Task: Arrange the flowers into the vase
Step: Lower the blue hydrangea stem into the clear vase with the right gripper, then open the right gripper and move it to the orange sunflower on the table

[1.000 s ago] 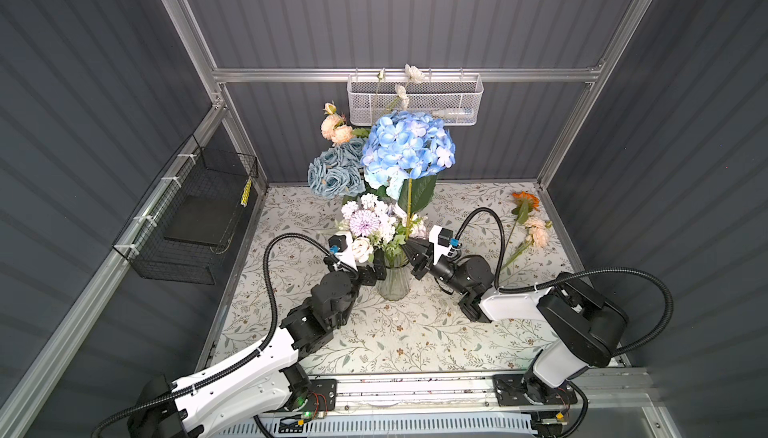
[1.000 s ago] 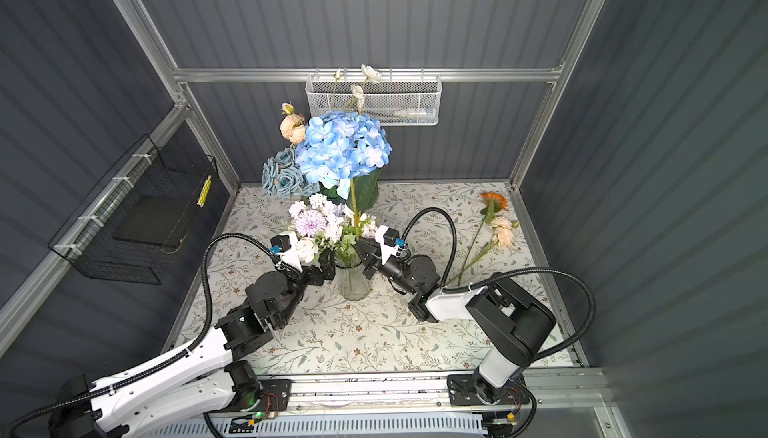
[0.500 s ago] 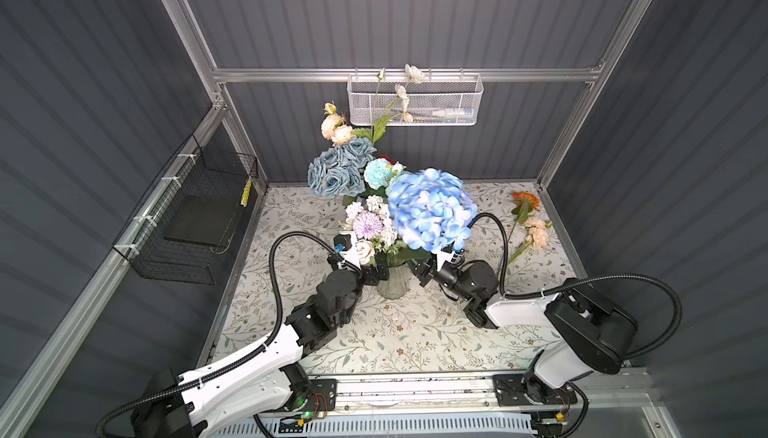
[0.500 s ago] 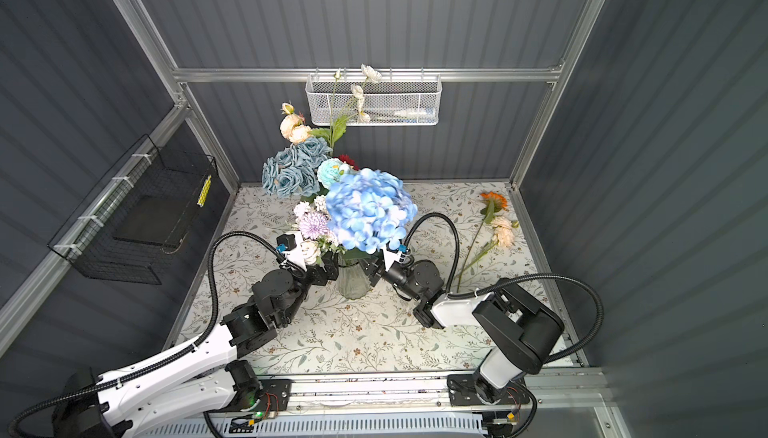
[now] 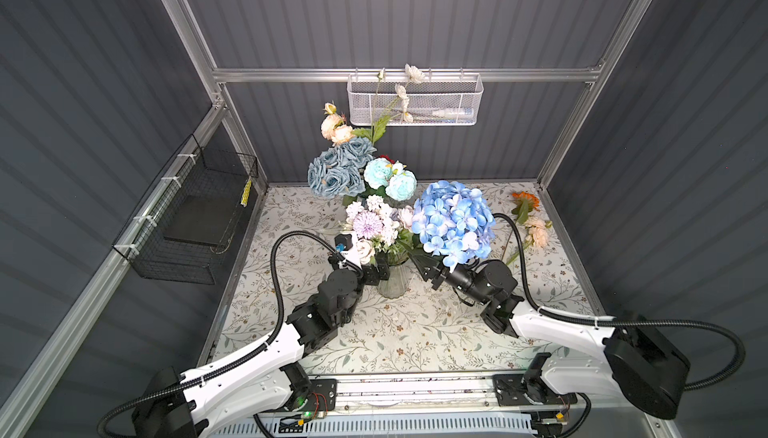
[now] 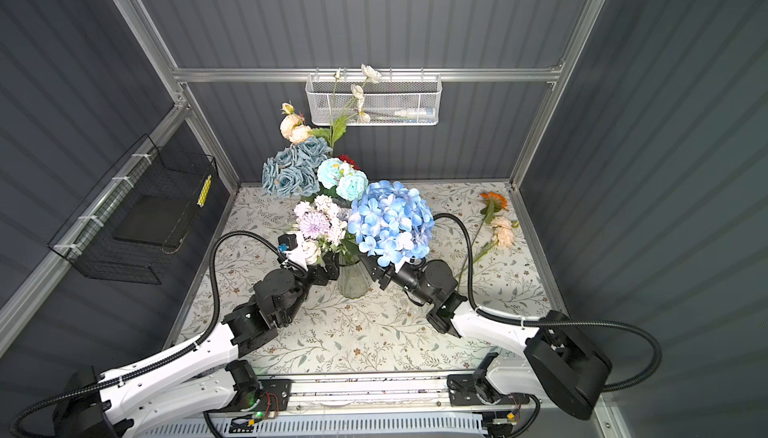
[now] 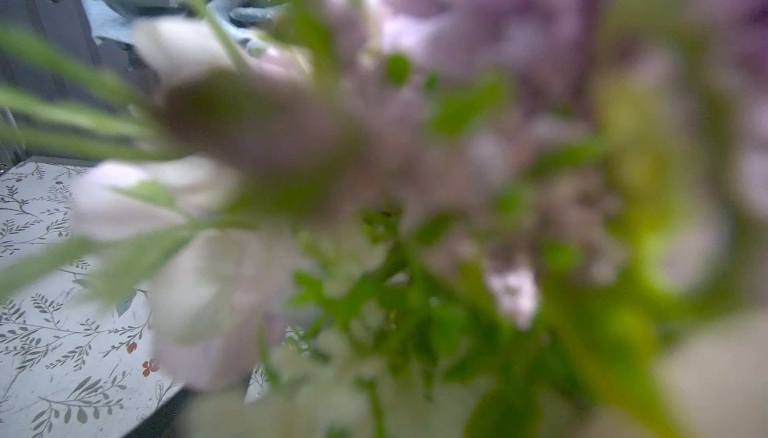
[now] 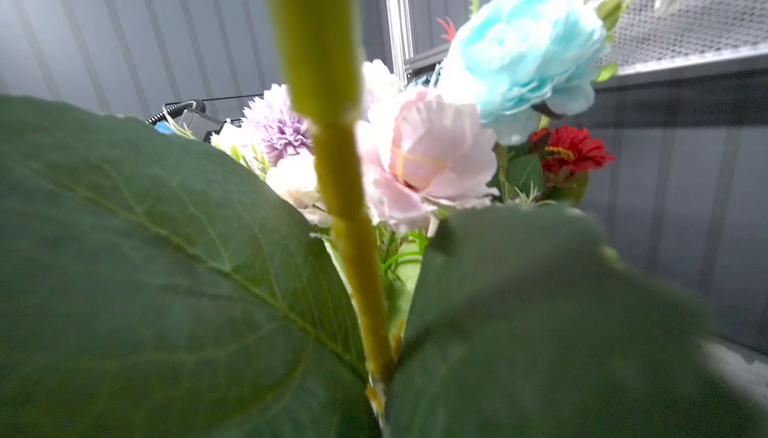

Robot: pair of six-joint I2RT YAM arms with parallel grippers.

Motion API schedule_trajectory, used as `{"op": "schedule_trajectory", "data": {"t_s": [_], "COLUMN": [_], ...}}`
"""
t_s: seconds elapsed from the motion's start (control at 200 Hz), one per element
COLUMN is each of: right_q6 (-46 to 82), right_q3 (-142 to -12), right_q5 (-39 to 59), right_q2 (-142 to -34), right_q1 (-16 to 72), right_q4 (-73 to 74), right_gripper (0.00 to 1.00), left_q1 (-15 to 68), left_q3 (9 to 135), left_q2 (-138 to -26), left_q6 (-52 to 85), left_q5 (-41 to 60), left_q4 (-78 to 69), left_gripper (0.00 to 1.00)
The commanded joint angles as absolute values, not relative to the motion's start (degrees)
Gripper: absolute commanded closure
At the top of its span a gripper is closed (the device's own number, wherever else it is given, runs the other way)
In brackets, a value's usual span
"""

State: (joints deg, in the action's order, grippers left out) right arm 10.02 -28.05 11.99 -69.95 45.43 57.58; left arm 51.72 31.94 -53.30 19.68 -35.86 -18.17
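Note:
A glass vase (image 5: 392, 284) (image 6: 353, 282) at the table's middle holds several flowers: dusty-blue roses (image 5: 338, 171), aqua puffs (image 5: 390, 178), a lilac puff (image 5: 368, 223) and tall cream blooms (image 5: 334, 128). The blue hydrangea (image 5: 453, 219) (image 6: 390, 223) stands in it too, leaning right over my right gripper (image 5: 426, 269) (image 6: 376, 267). Those fingers stand apart beside its stem (image 8: 340, 165); big leaves (image 8: 166, 269) hide them in the wrist view. My left gripper (image 5: 376, 273) is open against the vase's left side, its camera buried in blurred blooms (image 7: 457, 40).
An orange daisy (image 5: 525, 201) and a peach bloom (image 5: 538, 232) lie on the floral tablecloth (image 5: 395, 332) at the back right. A white mesh basket (image 5: 415, 99) hangs on the back wall, a black wire basket (image 5: 195, 215) on the left wall.
The hydrangea came down from above the bouquet and tipped to the right. My right gripper stayed at about the same height and its jaws parted. The left arm barely moved.

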Motion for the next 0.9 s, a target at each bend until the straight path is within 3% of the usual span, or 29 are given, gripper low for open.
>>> {"op": "schedule_trajectory", "data": {"t_s": [0.0, 0.19, 0.505, 0.75, 0.896], "right_q6": [9.74, 10.43, 11.08, 21.59, 23.35], "right_q3": [-27.3, -25.43, -21.88, -27.97, -30.26], "right_q5": [10.02, 8.74, -5.1, -12.02, -12.93], "right_q2": [-65.73, -57.43, -51.53, -55.82, -59.14], "right_q1": [45.53, 45.53, 43.74, 31.73, 23.08], "right_q4": [45.04, 32.65, 20.1, 5.74, 4.39], "right_gripper": [0.47, 0.43, 0.38, 0.37, 0.37], "left_q1": [51.59, 51.57, 51.48, 51.5, 51.46], "left_q3": [33.84, 33.64, 33.43, 33.77, 33.86], "left_q2": [-53.79, -53.48, -53.77, -54.05, -54.2], "left_q6": [20.13, 20.57, 20.77, 20.25, 19.9], "left_q5": [-36.21, -36.99, -37.01, -36.31, -36.12], "left_q4": [-19.72, -19.42, -19.95, -20.12, -20.21], "left_gripper": [0.01, 0.01, 0.01, 0.01, 0.0]}}
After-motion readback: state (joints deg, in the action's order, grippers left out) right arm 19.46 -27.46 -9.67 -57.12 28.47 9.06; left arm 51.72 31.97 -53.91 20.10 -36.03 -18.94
